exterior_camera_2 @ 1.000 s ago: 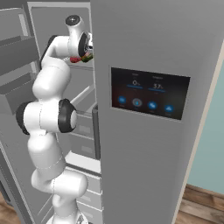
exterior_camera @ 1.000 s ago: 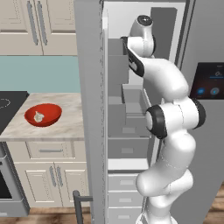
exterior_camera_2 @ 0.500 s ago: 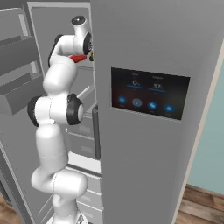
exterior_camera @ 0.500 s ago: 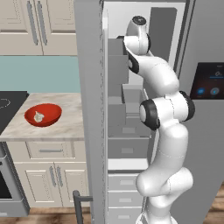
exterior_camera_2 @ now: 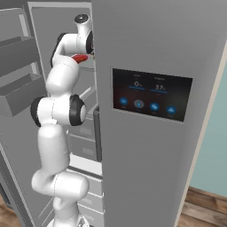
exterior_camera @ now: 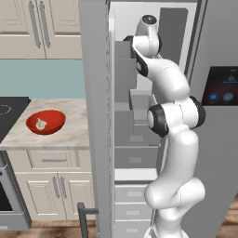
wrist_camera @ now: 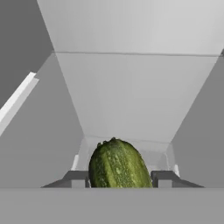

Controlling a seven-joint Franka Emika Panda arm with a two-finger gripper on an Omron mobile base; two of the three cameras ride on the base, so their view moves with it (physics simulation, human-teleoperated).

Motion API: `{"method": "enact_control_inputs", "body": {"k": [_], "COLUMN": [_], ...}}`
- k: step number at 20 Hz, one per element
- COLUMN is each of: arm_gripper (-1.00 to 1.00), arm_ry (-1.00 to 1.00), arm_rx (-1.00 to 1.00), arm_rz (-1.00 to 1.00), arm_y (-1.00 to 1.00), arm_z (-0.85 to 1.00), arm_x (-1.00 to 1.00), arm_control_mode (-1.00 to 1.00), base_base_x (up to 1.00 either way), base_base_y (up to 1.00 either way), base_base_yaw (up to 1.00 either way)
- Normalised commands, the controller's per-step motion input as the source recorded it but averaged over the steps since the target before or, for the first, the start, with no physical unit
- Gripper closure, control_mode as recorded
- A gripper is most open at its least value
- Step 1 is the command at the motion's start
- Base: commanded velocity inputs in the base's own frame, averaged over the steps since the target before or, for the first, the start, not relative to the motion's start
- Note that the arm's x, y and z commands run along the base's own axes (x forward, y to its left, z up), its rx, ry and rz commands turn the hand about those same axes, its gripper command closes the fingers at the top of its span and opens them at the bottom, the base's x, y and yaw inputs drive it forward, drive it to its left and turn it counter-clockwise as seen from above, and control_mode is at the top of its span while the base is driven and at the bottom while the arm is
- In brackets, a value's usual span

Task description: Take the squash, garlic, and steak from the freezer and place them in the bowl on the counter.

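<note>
Squash (wrist_camera: 118, 164) sits at the bottom centre of the hand view, dark green and bumpy, between the two finger tips (wrist_camera: 78, 178), which stand right at its sides; the grey band cuts off its lower part, so whether the pads actually press it I cannot tell. Behind it are the plain grey walls of a freezer (exterior_camera: 95, 116) compartment.

Left base view adds what the hand camera lacks: at the left of the frame the counter (exterior_camera: 76, 135) carries the red bowl (exterior_camera: 45, 122), with the pale garlic (exterior_camera: 41, 124) lying inside it. The open freezer door stands edge-on in the middle of that frame.

Right base view shows a red patch, apparently the steak (exterior_camera_2: 80, 58), on an upper shelf at the upper left, partly covered by the arm, and the dark dispenser panel (exterior_camera_2: 150, 94) on the closed door at centre.

In both base views the white arm rises from the bottom, bends at a dark elbow mid-frame and reaches up into the top of the freezer, where its own links hide the gripper (wrist_camera: 118, 179) in the left view and the closed door hides it in the right.
</note>
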Motion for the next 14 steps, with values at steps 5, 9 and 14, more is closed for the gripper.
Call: {"method": "enact_control_inputs", "body": {"k": [5,9,14], "arm_gripper": [1.00,1.00,1.00], "arm_ry": [-0.20,-0.50,-0.47], "arm_rx": [0.00,0.00,0.00], "arm_rz": [0.00,0.00,0.00], "arm_y": [-0.47,-0.28,-0.06], "arm_z": [0.01,0.22,-0.35], "arm_x": [-0.89,-1.00,-1.00], "arm_control_mode": [-1.00,-1.00,-1.00], "base_base_x": [0.00,0.00,0.00], "base_base_y": [0.00,0.00,0.00], "base_base_yaw": [0.00,0.00,0.00]}}
